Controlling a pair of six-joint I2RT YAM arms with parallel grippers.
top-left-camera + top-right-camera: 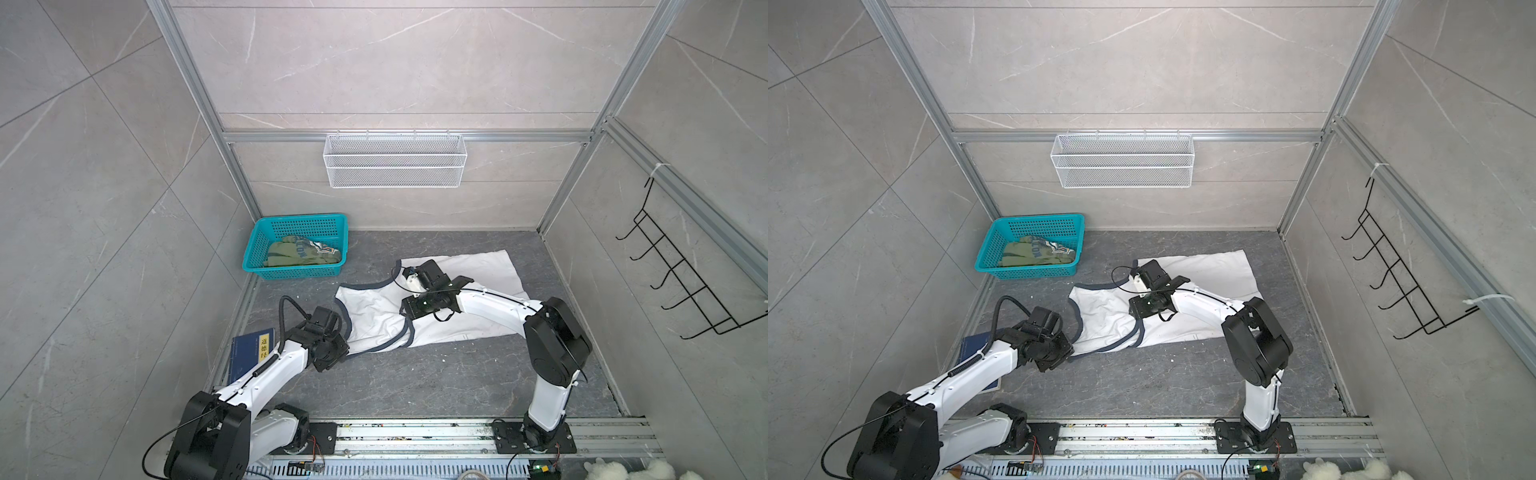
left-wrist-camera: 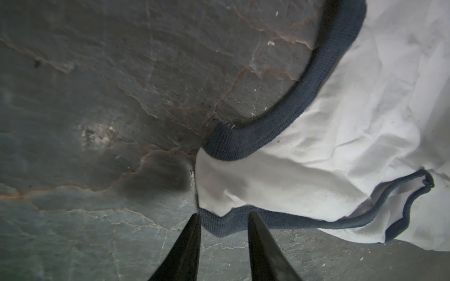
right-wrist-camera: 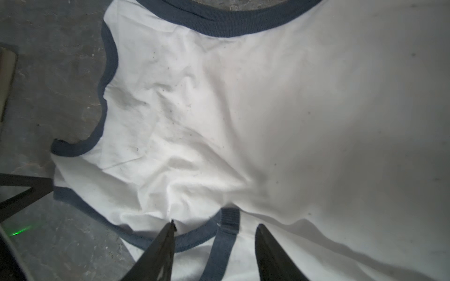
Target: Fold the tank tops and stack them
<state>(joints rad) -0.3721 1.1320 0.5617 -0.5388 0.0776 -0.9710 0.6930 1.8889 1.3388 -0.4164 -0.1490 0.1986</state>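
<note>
My left tool (image 2: 224, 214) and right tool (image 3: 216, 223) both stand apart at the white tank top (image 1: 374, 307) mid-surface, probably to spread it flat. The olive tank top (image 1: 303, 253) lies in the basket (image 1: 266, 232), far-left corner.

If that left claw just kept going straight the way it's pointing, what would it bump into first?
Most likely the white tank top: its navy-trimmed edge lies right ahead of the left gripper, whose jaws stand apart. Depth is unclear, so it could touch the tabletop first.
</note>
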